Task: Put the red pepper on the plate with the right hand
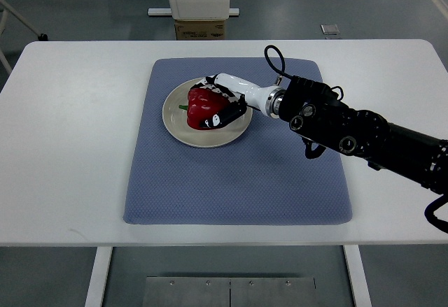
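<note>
A red pepper [201, 105] with a green stem lies on a cream round plate [183, 131] on the left half of a blue mat. My right hand [221, 101] reaches in from the right on a black arm, and its white and black fingers [222, 117] wrap around the pepper's right side. The pepper rests over the plate's middle. The left arm does not show.
The blue mat [238, 181] covers the centre of a white table [70, 146]. A cardboard box [200, 29] and a white post stand behind the table's far edge. A black cable loops above the right wrist [274, 61].
</note>
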Robot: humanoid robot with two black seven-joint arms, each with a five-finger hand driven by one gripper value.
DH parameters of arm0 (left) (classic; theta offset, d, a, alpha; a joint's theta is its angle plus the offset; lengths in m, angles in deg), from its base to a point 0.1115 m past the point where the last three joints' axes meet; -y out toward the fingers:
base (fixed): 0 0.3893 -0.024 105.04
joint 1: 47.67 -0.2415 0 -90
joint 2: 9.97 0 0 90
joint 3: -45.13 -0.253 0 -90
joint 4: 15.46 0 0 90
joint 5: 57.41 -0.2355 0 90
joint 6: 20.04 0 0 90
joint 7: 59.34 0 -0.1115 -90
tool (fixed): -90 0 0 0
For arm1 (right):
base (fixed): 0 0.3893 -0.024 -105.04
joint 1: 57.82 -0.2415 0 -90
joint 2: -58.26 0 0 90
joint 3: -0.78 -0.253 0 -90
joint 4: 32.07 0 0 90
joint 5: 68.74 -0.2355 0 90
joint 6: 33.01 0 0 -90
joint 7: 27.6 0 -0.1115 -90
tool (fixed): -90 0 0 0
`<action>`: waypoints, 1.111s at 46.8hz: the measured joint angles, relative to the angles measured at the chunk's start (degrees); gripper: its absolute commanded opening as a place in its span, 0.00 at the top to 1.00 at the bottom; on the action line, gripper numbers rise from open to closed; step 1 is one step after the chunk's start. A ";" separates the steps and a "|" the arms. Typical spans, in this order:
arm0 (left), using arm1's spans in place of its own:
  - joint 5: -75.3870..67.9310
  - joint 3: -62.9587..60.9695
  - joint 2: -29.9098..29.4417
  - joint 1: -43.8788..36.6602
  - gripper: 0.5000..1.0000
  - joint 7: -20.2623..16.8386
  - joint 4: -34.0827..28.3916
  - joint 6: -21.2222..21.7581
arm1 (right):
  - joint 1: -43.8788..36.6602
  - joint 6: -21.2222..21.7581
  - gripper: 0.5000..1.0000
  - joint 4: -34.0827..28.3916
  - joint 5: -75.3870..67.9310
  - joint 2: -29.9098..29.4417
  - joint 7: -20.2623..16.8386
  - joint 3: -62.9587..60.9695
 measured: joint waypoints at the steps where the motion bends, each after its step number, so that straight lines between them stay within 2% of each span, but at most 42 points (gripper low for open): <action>1: 0.00 0.00 0.00 0.00 0.00 0.00 0.00 0.00 | 0.12 0.00 0.31 0.00 0.00 0.00 0.00 0.00; 5: 0.00 0.00 0.00 0.00 0.00 0.00 0.00 0.00 | 0.37 0.00 0.06 0.00 0.00 0.00 0.00 0.04; 8: 0.00 0.00 0.00 0.00 0.00 0.00 0.00 0.00 | 0.42 0.00 0.01 0.00 0.00 0.00 0.00 0.06; 42: 0.00 0.00 0.00 0.00 0.00 0.00 0.00 0.00 | -1.51 0.08 0.00 0.73 -1.32 0.05 -0.56 -4.01; 52: 0.00 0.01 0.00 -0.01 0.00 -0.02 0.00 0.00 | -1.16 0.10 0.00 0.73 -5.26 5.88 -0.70 -7.22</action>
